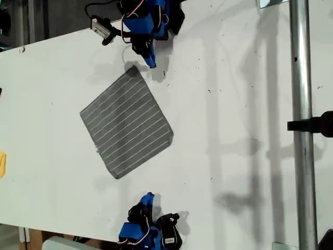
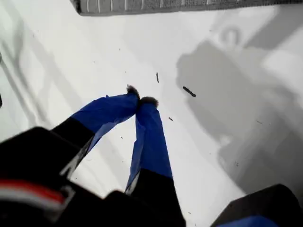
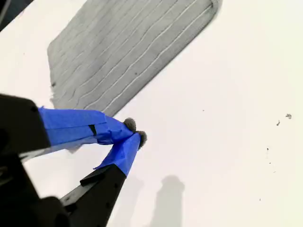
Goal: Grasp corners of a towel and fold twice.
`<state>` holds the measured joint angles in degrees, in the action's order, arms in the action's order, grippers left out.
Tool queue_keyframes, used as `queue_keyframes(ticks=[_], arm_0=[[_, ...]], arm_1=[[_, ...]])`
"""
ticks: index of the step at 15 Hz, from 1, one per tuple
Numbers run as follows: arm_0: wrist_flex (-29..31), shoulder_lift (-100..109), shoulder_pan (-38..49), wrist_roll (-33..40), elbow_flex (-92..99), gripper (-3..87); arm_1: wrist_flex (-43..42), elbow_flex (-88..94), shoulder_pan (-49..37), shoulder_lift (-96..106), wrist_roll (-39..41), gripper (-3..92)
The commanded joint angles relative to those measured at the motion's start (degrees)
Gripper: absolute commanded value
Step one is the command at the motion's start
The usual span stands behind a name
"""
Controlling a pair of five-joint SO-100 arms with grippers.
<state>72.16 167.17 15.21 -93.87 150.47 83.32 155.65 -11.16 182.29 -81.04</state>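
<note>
- You can see the towel [image 1: 127,125] lying flat and unfolded on the white table [image 1: 234,130]. It is turned like a diamond, left of centre in the exterior view.
- Its thin white stripes run parallel to two of its edges, and all four corners rest on the table.
- My second gripper [image 1: 152,63] reaches in from the top of the exterior view. Its blue-taped tips are pressed together and hold nothing.
- In the second wrist view those tips [image 3: 135,131] sit just beside the cloth [image 3: 128,52], close to its edge. They do not touch it.
- The towel corner nearest that gripper [image 1: 134,69] points toward the top of the exterior view.
- My first gripper [image 1: 149,196] comes in from the bottom of the exterior view. Its tips are also pressed together and empty.
- In the first wrist view it [image 2: 142,99] is over bare table, and only a strip of the towel [image 2: 165,4] shows, well apart from the tips.
- The lowest towel corner [image 1: 117,176] lies near that gripper without touching it.
- A small yellow object [image 1: 2,164] sits at the exterior view's left edge.
- A metal pole [image 1: 302,130] runs down the exterior view's right side.
</note>
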Motion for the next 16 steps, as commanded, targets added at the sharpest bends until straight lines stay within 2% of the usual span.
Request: queue_keyframes(ticks=[1, 7, 11, 16], arm_0=[[-2.2, -19.6, -1.2, 2.9, -18.1, -3.0], [4.1, -55.4, -4.3, 11.2, -59.2, -3.0], [7.5, -63.9, -5.7, 12.0, -70.9, -2.9], [11.4, -71.5, -7.3, 11.7, -83.0, -2.9]], arm_1=[[1.1, -11.5, -3.3, -9.1, 4.5, -0.3], [11.6, -41.2, -21.0, -35.6, 23.8, -0.3], [16.3, -57.4, -31.2, -50.6, 37.4, -0.3], [19.3, -68.3, -36.1, -62.2, 48.3, 1.9]])
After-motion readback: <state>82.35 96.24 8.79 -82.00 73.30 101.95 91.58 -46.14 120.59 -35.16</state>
